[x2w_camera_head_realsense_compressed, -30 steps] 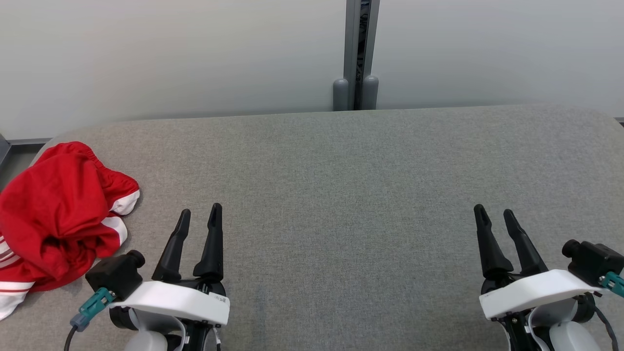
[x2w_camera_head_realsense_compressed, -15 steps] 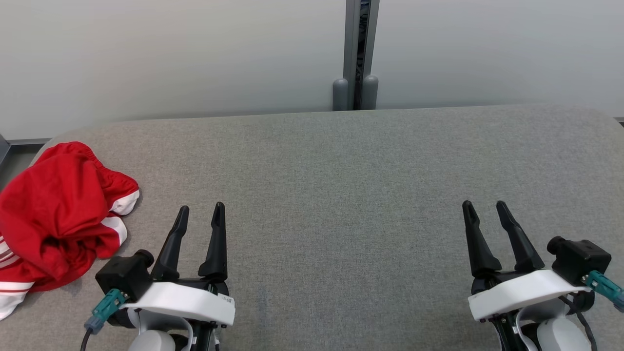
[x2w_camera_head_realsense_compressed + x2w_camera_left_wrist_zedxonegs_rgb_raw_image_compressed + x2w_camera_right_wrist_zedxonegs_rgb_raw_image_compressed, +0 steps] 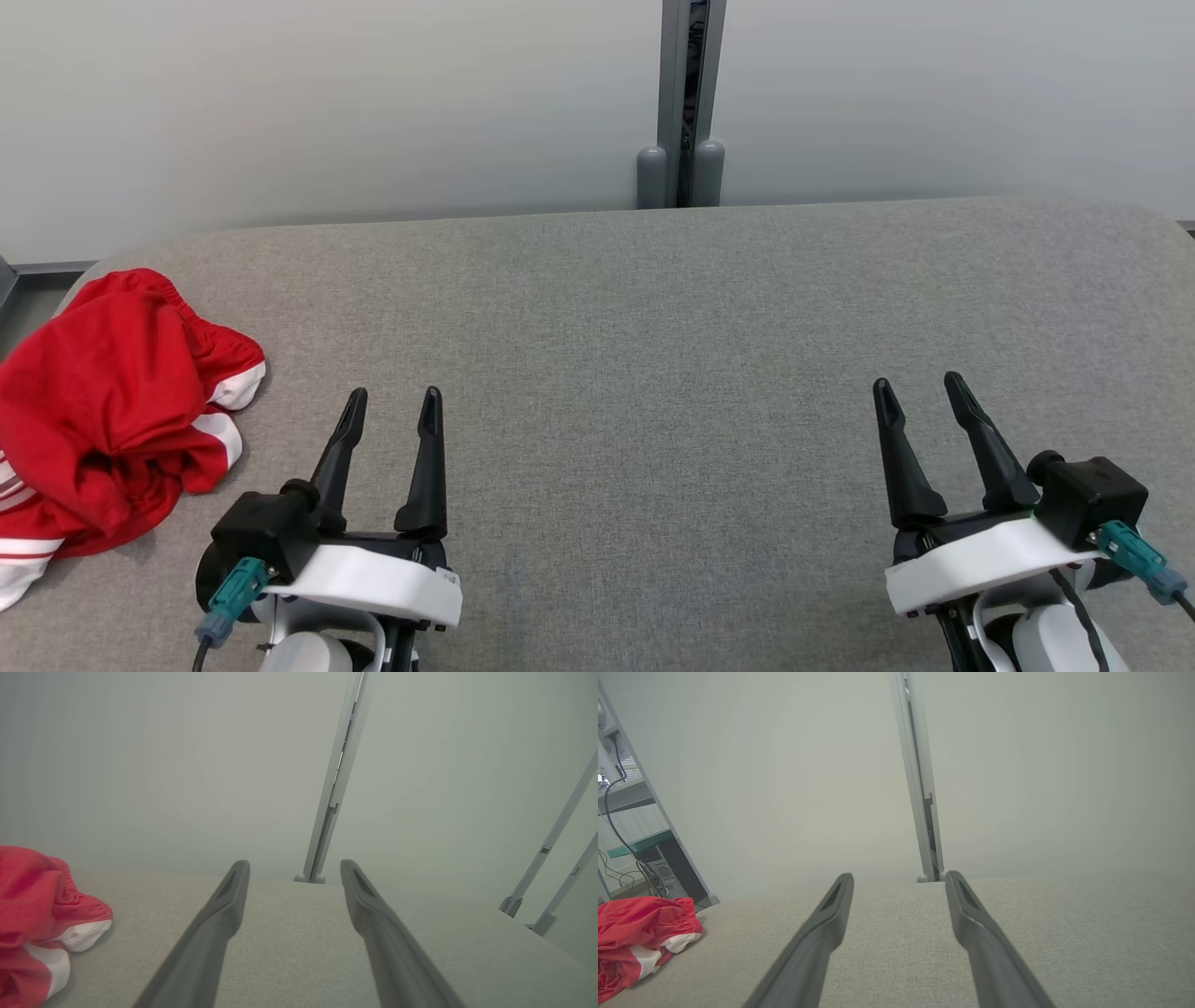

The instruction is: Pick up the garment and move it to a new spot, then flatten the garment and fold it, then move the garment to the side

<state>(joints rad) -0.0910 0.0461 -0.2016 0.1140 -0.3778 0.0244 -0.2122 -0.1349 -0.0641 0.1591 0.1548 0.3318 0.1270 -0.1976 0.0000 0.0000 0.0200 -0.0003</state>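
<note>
Garment (image 3: pixel 112 411): red with white stripes, a crumpled heap on the bench (image 3: pixel 653 327), left of the left end effector (image 3: pixel 392 397). It is near that end effector but not touching; a strip of bare bench runs between the heap and its left finger. The heap's near part sits about level with that end effector's base. Its far part reaches past the fingertips.

Left end effector: jaws apart, nothing between them, fingers pointing away from the robot over bare bench.

Right end effector (image 3: pixel 918 383): well to the right of the left one, same pose, jaws apart, empty. The garment is on the far side of the left end effector from it, well apart.

Left wrist view: garment (image 3: pixel 32 896) left of the left finger, with bench showing between. Right wrist view: garment (image 3: pixel 640 926) well left of both fingers.

Hard to read:
- Head view cuts the garment at the frame's left edge, so its full extent is unknown. Can't tell whether that part lies on the bench or hangs over it.
- Left wrist view cuts it at the left and bottom.
- The heap is folded over itself. A gathered edge shows on the far side, and white bands show on the side nearest the left end effector. The rest of the layout is unreadable.
- Both wrist views are hazy, and the finger roots are cut off at the bottom.
</note>
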